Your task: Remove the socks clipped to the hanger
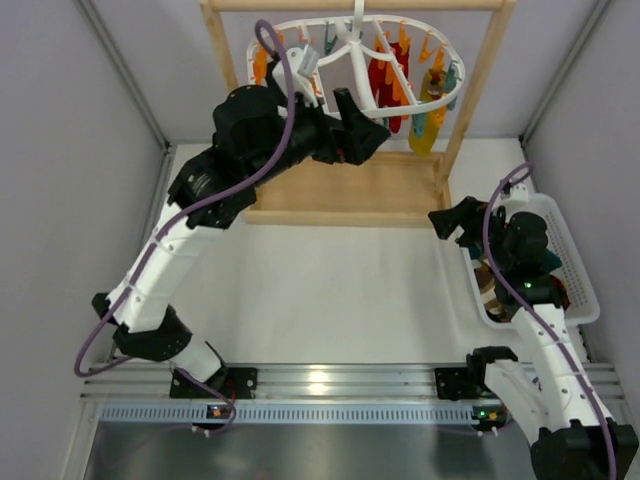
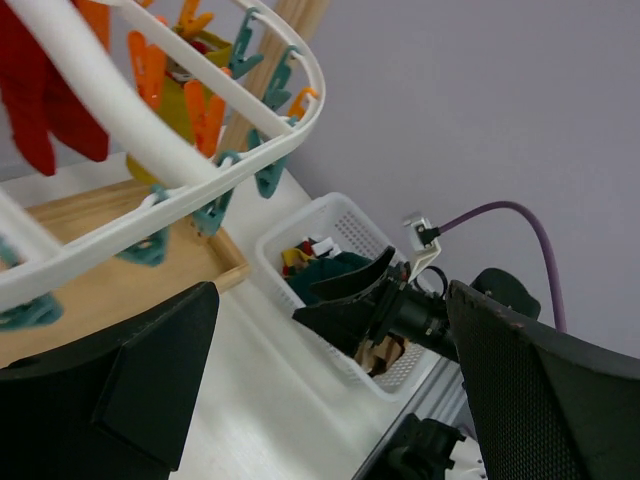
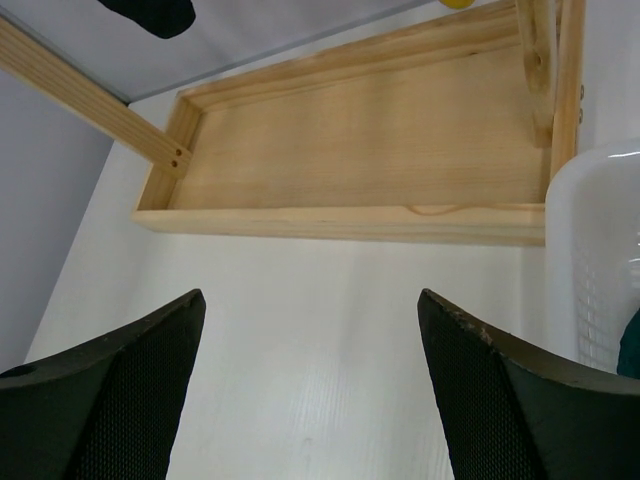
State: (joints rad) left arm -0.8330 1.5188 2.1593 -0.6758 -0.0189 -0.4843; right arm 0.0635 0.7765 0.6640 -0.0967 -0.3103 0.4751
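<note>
The white hanger [image 1: 345,38] hangs from the wooden stand, fringed with orange and teal clips. Red socks [image 1: 383,85] and a mustard sock [image 1: 425,125] hang clipped on its right half. My left gripper [image 1: 368,125] is open and empty, raised just below and left of the red socks. In the left wrist view the hanger ring [image 2: 200,170] and a red sock [image 2: 40,110] lie up and to the left of my left gripper [image 2: 330,390]. My right gripper [image 1: 455,215] is open and empty, low over the table by the basket; it also shows in the right wrist view [image 3: 310,380].
The wooden stand's base tray [image 1: 340,195] lies under the hanger, with posts at both sides. A white basket [image 1: 580,285] at the right holds loose socks, teal among them, and also shows in the left wrist view [image 2: 330,235]. Grey walls close in the table.
</note>
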